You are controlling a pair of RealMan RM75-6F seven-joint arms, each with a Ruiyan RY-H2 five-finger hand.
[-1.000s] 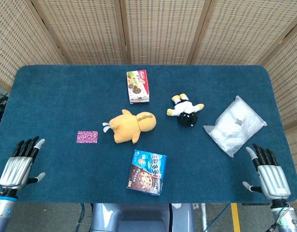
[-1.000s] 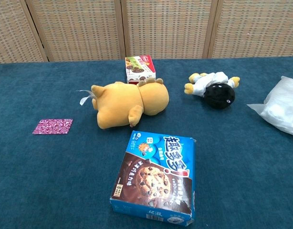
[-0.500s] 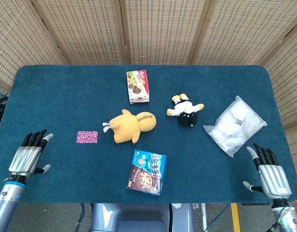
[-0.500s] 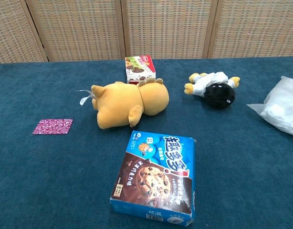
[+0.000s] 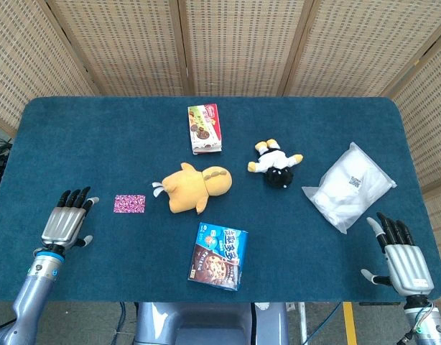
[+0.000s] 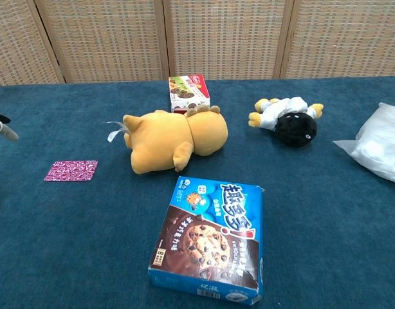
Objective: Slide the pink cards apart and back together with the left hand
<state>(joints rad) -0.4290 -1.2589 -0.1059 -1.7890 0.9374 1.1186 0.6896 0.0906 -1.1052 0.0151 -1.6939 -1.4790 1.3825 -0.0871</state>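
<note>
The pink cards (image 5: 129,203) lie as one small flat stack on the blue table, left of the yellow plush; the chest view shows the cards (image 6: 71,170) at its left. My left hand (image 5: 67,222) hovers open, fingers spread, a little left of and below the cards, not touching them. Only a fingertip of the left hand (image 6: 3,127) enters the chest view at the left edge. My right hand (image 5: 400,257) stays open near the table's front right corner, holding nothing.
A yellow plush (image 5: 194,186) lies right of the cards. A blue cookie box (image 5: 219,256) sits at the front centre, a snack box (image 5: 205,129) further back, a black-and-white plush (image 5: 276,165) and a white bag (image 5: 352,186) to the right.
My left hand has moved down and to the right from the table's front left corner toward the cards. The cards and the right hand have not moved.
</note>
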